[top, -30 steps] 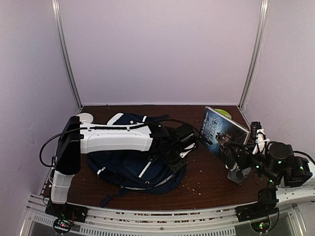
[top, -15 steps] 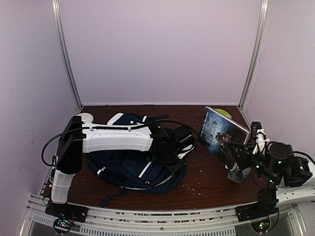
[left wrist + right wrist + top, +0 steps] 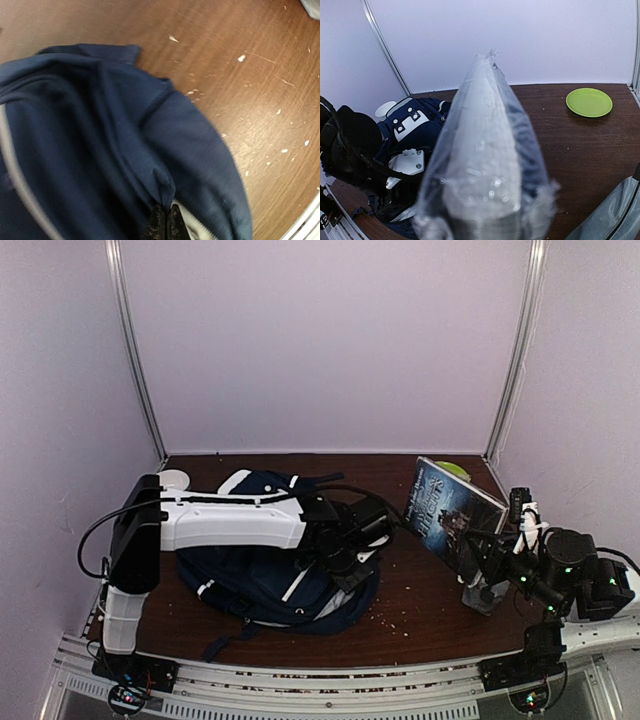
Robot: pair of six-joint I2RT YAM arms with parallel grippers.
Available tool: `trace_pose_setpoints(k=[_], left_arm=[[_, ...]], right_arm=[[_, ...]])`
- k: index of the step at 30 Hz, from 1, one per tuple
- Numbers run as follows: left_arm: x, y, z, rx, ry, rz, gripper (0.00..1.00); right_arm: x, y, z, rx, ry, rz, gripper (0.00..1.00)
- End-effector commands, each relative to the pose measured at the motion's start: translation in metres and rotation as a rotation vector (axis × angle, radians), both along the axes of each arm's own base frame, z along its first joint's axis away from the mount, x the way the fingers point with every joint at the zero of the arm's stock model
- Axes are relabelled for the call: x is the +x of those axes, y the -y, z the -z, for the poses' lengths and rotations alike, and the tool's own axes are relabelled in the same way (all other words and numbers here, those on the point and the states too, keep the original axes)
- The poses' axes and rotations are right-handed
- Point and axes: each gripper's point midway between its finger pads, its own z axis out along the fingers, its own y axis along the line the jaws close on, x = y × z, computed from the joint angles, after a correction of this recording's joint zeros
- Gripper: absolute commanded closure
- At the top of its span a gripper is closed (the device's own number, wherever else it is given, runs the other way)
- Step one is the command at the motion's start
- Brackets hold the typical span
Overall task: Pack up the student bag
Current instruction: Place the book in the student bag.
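The student bag [image 3: 250,575], navy with white stripes, lies on the left half of the table. My left gripper [image 3: 345,558] is at its right end. In the left wrist view it [image 3: 166,211] is shut on a fold of the bag's navy fabric [image 3: 165,187] at the opening, with light lining [image 3: 192,226] showing beside the fingers. My right gripper [image 3: 478,558] holds a plastic-wrapped book [image 3: 450,508] tilted up above the table's right side. That book [image 3: 485,165] takes up the middle of the right wrist view and hides the fingers.
A green plate [image 3: 589,102] lies at the back right corner. A grey pouch [image 3: 612,212] rests under the right arm. A small white round object [image 3: 172,480] sits at the back left behind the bag. Crumbs dot the brown table [image 3: 260,100] near the bag.
My left gripper has shifted slightly left onto the bag's edge and its jaws have closed on the fabric. The right arm and the book have not moved.
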Motion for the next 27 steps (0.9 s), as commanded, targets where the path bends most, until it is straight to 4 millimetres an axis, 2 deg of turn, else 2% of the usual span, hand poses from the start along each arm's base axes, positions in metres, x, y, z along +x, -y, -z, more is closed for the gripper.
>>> trace_pose_setpoints(k=[1, 4, 8, 15, 17, 21, 25, 27], left_arm=[[0.024, -0.011, -0.089, -0.127, 0.195, -0.081, 1.0], [0.027, -0.016, -0.122, -0.179, 0.241, -0.095, 1.0], [0.031, -0.032, -0.157, -0.211, 0.307, -0.131, 1.0], [0.048, -0.095, -0.236, -0.22, 0.556, -0.28, 1.0], [0.048, -0.111, -0.26, -0.267, 0.609, -0.311, 1.0], [0.046, -0.135, -0.292, -0.35, 0.693, -0.353, 1.0], [0.042, -0.15, -0.311, -0.405, 0.732, -0.361, 1.0], [0.04, -0.151, -0.315, -0.425, 0.735, -0.352, 1.0]], right_arm=[[0.0, 0.014, -0.043, 0.186, 0.07, 0.037, 1.0], [0.001, 0.012, -0.045, 0.188, 0.072, 0.032, 1.0], [0.0, 0.009, -0.048, 0.194, 0.069, 0.02, 1.0], [-0.003, 0.007, -0.056, 0.253, 0.048, -0.003, 1.0], [-0.005, -0.001, -0.058, 0.297, 0.029, -0.036, 1.0], [-0.009, -0.023, -0.059, 0.402, -0.022, -0.104, 1.0], [-0.015, -0.055, -0.066, 0.504, -0.081, -0.206, 1.0], [-0.019, -0.071, -0.073, 0.544, -0.109, -0.261, 1.0]])
